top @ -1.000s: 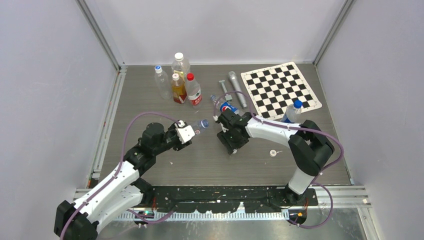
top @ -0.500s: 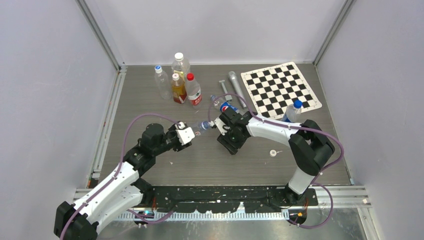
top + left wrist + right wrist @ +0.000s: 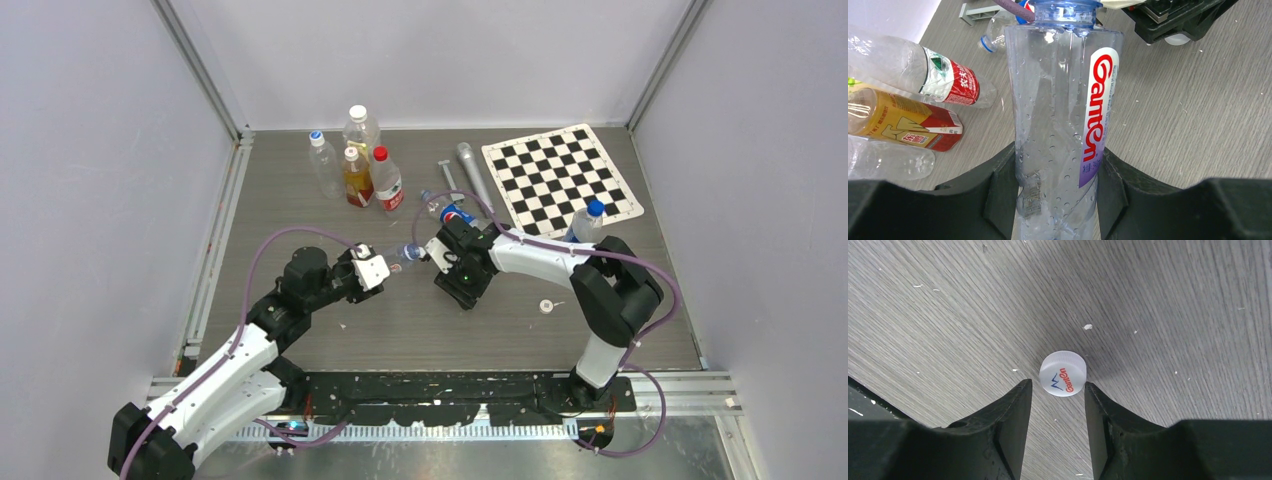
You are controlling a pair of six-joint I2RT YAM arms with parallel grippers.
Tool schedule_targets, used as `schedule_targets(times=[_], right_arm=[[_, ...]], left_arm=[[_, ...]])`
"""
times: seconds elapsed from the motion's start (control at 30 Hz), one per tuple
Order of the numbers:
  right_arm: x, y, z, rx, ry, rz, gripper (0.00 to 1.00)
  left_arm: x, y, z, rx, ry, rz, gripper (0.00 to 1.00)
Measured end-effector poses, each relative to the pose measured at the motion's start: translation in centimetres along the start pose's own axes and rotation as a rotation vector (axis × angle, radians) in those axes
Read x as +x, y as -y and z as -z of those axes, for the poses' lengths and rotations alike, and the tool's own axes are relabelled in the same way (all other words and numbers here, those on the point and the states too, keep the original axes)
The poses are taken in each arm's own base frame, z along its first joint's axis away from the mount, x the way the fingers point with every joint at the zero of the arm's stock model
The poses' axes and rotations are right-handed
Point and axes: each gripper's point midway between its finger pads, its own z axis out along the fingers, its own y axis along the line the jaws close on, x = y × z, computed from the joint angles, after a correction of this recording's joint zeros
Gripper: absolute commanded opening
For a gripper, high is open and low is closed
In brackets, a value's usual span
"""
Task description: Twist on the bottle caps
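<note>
My left gripper (image 3: pixel 1057 152) is shut on a clear bottle (image 3: pixel 1058 100) with a red "Ganten" label. The bottle's open blue-tinted neck points away, towards the right arm. From above, the held bottle (image 3: pixel 404 251) sticks out of the left gripper (image 3: pixel 378 266) close to the right wrist. My right gripper (image 3: pixel 1057 384) points down at the table with its jaws apart. A small white cap (image 3: pixel 1063 373) printed "Ganten" lies flat just beyond the fingertips, touching neither. In the top view the right gripper (image 3: pixel 460 284) hides that cap. A second white cap (image 3: pixel 546 306) lies to the right.
A Pepsi-labelled bottle (image 3: pixel 452 212) lies behind the right arm. A blue-capped bottle (image 3: pixel 584 224) stands by the checkerboard (image 3: pixel 558 175). At the back left stand several bottles, among them an amber one (image 3: pixel 356 176) and a red-capped one (image 3: pixel 386 183). A metal cylinder (image 3: pixel 472 172) lies near them.
The right gripper's jaws have narrowed. The left arm has kept the bottle's neck close to the right wrist.
</note>
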Motion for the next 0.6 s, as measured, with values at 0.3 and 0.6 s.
schedule_targets(times=[0.3, 0.6], right_arm=[[-0.06, 0.05, -0.36, -0.001, -0.003, 0.000, 0.46], [-0.14, 0.09, -0.69, -0.001, -0.005, -0.002, 0.39]], left_arm=[[-0.04, 0.06, -0.01, 0.004, 0.002, 0.000, 0.00], [-0.06, 0.07, -0.01, 0.004, 0.003, 0.000, 0.00]])
